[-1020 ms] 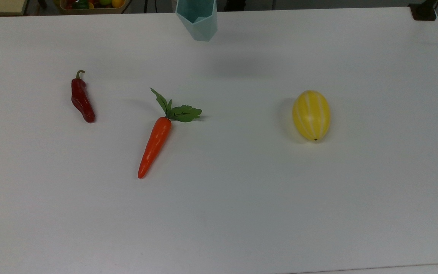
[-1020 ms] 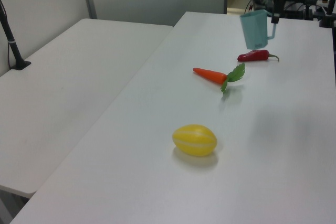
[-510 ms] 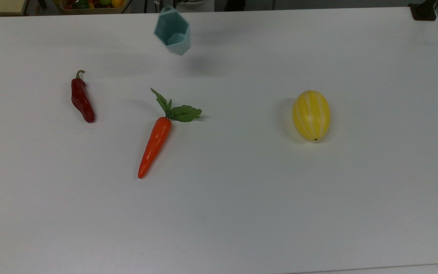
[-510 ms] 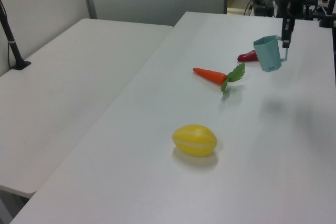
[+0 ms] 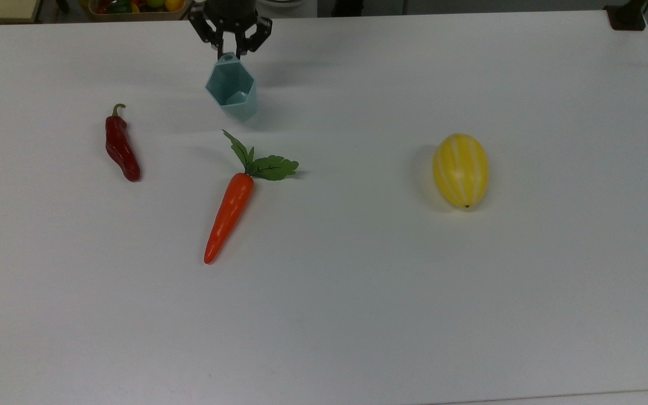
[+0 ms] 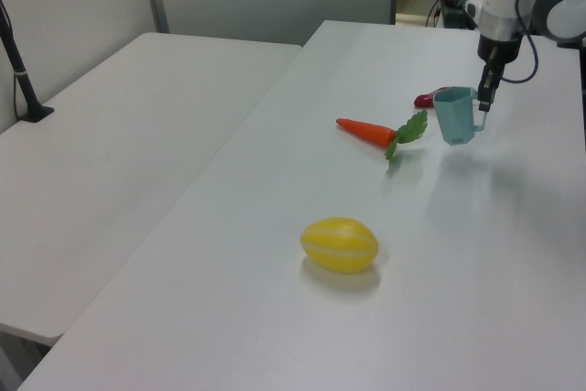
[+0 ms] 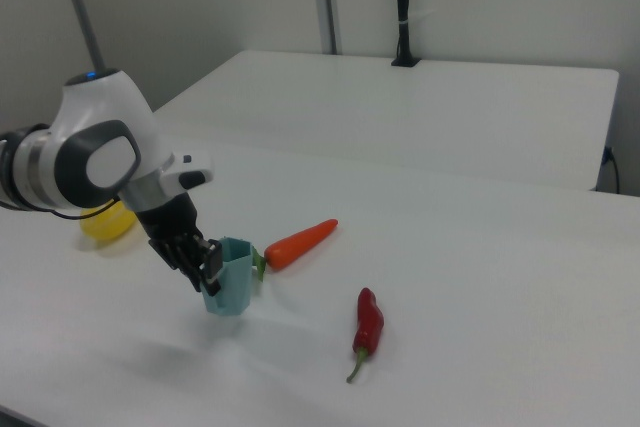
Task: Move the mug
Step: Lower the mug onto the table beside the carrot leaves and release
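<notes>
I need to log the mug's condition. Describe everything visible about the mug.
The mug is small, pale teal, seemingly plastic, with a faceted body tapering to its base and an open, empty mouth. It is held upright above the table surface, just behind the carrot leaves in the top view. The hand is shut on its side handle.

The mug is a small pale teal-blue plastic cup with a faceted, hexagonal body that narrows toward its base. It is held upright with its open mouth up, its base a little way above the white tabletop. Its angular handle points toward the top view's upper edge and is pinched in the claw. In the left view the mug carries its handle on the left view's right.
</notes>
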